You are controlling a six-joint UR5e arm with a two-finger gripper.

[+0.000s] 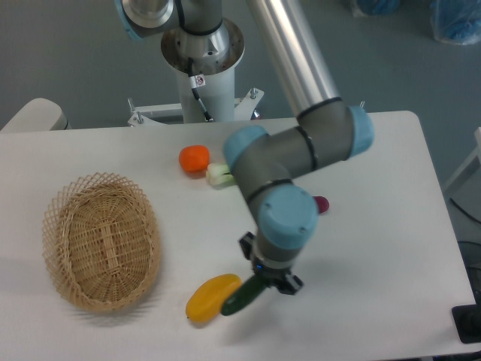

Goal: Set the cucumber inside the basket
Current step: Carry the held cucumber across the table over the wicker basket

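Camera view, my only one: the gripper (pixel 264 284) is pinching the cucumber (pixel 242 298) near its upper right end, close to the table's (pixel 376 226) front edge. I read the cucumber's long axis as a diagonal, its free tip pointing down and to the left, its held end up and to the right under the wrist. That free tip sits just beside the yellow fruit (pixel 213 296), and I cannot tell whether the two touch. The cucumber hangs clear of the table.

The basket (pixel 101 241) lies well apart to the left, near the table's left edge, long axis running front to back. Between fruit and basket I see bare white tabletop. Behind the arm I can make out an orange fruit (pixel 194 158), the white stem of a bok choy (pixel 219 176) mostly hidden by the elbow, and a small magenta thing (pixel 321 204) peeking out at the arm's right. To the right the tabletop runs bare to its edge.

A small label (pixel 199 81) hangs on the arm's base, too small to read.
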